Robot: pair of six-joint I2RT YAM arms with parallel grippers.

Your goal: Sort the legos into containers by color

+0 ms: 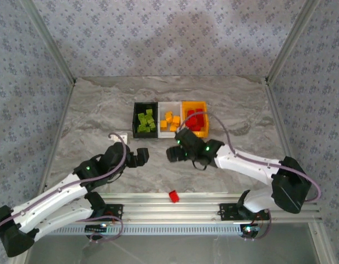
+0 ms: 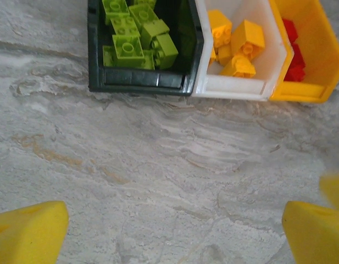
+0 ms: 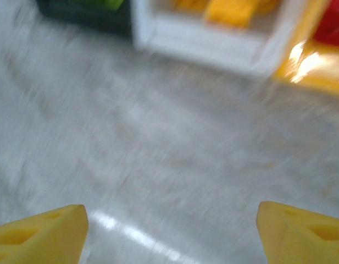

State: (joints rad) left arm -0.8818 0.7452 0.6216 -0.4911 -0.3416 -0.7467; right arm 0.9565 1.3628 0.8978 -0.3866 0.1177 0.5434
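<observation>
Studded lime legos (image 2: 128, 47) in black bin (image 2: 142, 80)

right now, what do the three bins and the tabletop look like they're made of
The black bin: moulded plastic, glossy, light glints along its rim. The white bin: same plastic look, smooth, slight sheen. The orange-yellow bin: plastic too, shiny. The tabletop: grey veined marble look; possibly a printed laminate, can't tell.
</observation>
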